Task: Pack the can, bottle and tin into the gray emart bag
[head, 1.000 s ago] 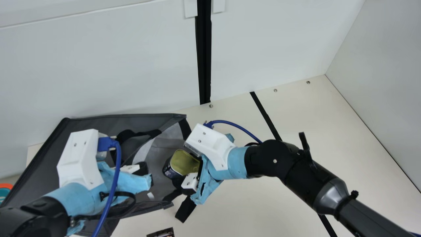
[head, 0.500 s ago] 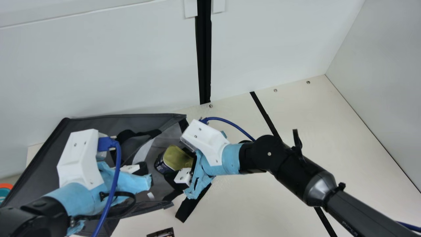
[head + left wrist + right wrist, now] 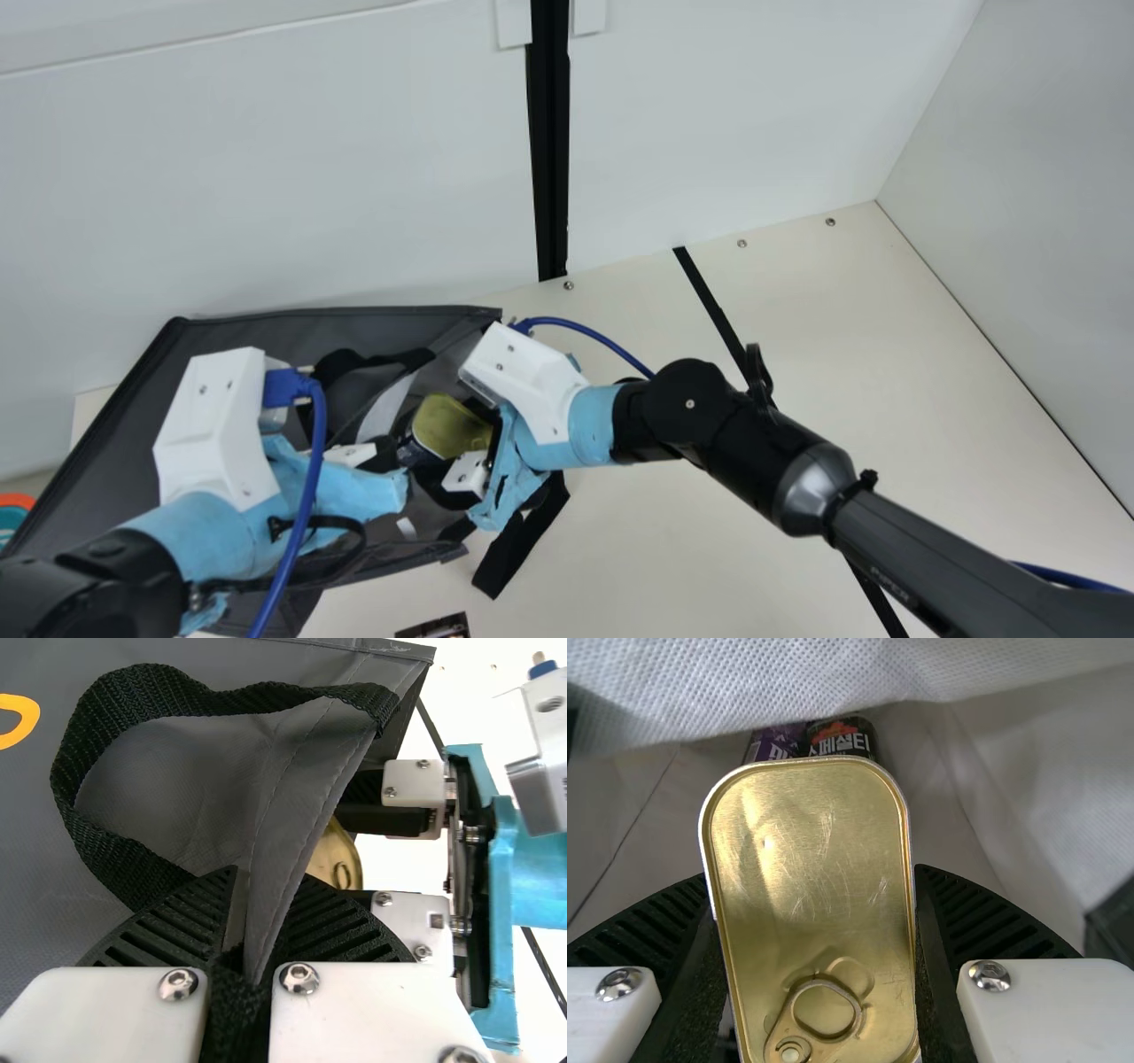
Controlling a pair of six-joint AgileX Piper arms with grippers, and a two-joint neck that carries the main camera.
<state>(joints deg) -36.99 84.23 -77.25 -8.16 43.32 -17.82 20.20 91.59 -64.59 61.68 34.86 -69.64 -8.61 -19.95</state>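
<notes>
So our right claw (image 3: pixel 447 440)'s got the rectangular gold-topped metal tin (image 3: pixel 806 850) inside the gray fabric bag (image 3: pixel 266 333), left claw (image 3: pixel 383 454) pinching the bag's edge.

- I see a plain, dark gray bag (image 3: pixel 292 332), with an orange mark (image 3: pixel 30 716) on it.
- Its lining (image 3: pixel 833 682) is pale whitish-gray, finely dotted.
- The strap (image 3: pixel 97 704) is black, with a woven pattern.
- The lid of my tin (image 3: pixel 815 850) is shiny gold, streaked with pale scratches; its ring pull (image 3: pixel 850 1001) is gold too.
- Beyond it I see a purple label (image 3: pixel 775 744) and a black one (image 3: pixel 843 737) with red and white print.
- My grippers' fingers (image 3: pixel 992 912) are black and ribbed, their mounts (image 3: pixel 1045 1001) white.
- My wrist wrappings (image 3: pixel 594 425) are light blue, my cables (image 3: pixel 589 335) deep blue.
- The table (image 3: pixel 638 549) is cream, crossed by a black line (image 3: pixel 716 310).
</notes>
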